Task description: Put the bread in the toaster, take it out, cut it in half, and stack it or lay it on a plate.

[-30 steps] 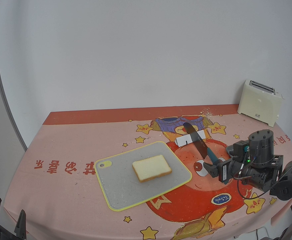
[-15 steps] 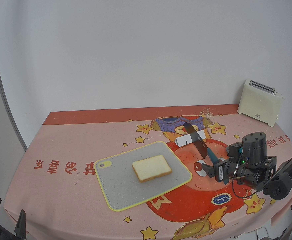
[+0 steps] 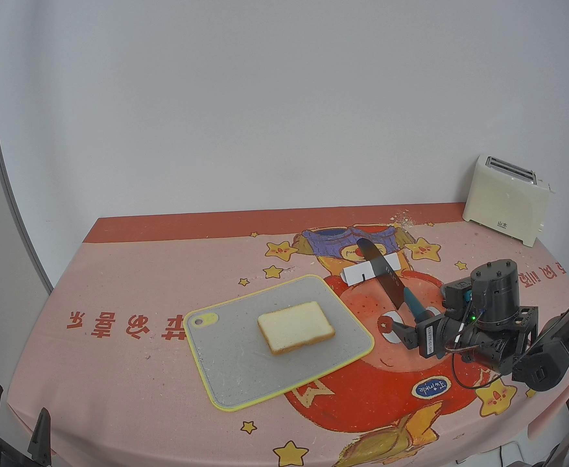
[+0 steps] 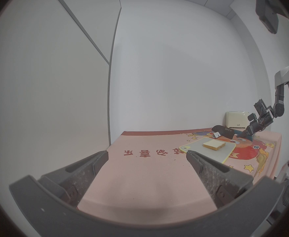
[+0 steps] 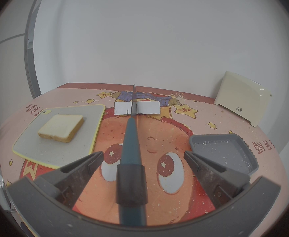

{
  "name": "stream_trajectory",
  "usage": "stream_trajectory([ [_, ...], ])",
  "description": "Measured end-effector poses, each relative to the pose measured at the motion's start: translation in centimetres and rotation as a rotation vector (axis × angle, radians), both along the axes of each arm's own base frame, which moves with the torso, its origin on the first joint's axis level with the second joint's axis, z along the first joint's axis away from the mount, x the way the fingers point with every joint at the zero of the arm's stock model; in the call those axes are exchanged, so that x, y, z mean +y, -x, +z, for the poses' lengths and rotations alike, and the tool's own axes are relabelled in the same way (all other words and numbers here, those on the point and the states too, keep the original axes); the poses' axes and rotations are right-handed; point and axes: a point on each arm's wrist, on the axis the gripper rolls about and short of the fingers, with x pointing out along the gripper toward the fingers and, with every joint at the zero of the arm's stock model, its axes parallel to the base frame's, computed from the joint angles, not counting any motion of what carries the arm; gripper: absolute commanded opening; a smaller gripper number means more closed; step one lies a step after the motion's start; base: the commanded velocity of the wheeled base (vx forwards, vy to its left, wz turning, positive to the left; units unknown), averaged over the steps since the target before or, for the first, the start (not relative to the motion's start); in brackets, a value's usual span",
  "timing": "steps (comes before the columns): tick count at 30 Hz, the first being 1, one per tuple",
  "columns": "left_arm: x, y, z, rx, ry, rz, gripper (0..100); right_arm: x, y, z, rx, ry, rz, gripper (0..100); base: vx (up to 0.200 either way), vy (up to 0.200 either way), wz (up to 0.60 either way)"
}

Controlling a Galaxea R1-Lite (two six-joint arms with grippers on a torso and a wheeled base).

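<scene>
While the bread (image 3: 295, 326) lies flat on the cutting board (image 3: 232, 364), the right jaws stand wide open astride the knife (image 3: 383, 272).

The knife's blue handle runs between the two right jaws with a gap on either side, and its dark blade points away from them and rests across a white card (image 3: 357, 274). The cutting board sits mid-surface (image 3: 135, 371), just beside the knife. A grey tray (image 5: 223, 150) lies near the right jaws, on the side away from the board. The toaster (image 3: 507, 200) stands at the far right corner, well apart from the bread. The left jaws are spread wide, low by the near left corner, holding nothing.
</scene>
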Motion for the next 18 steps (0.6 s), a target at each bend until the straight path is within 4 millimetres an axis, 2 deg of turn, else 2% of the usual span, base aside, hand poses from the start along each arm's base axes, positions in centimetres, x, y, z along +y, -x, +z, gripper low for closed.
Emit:
stream_trajectory([
  [9, 0.00, 0.00, 0.00, 0.000, 0.000, 0.000, 100, -0.14, 0.33, -0.12, 0.007, 0.006, 0.001, 100, 0.000, 0.000, 0.00],
  [10, 0.00, 0.00, 0.00, 0.000, 0.000, 0.000, 100, -0.17, 0.38, -0.13, 0.008, 0.006, 0.001, 0, 0.000, 0.000, 0.00],
  [18, 0.00, 0.00, 0.00, 0.000, 0.000, 0.000, 100, -0.03, 0.61, -0.10, 0.008, 0.006, 0.008, 0, 0.000, 0.000, 0.00],
])
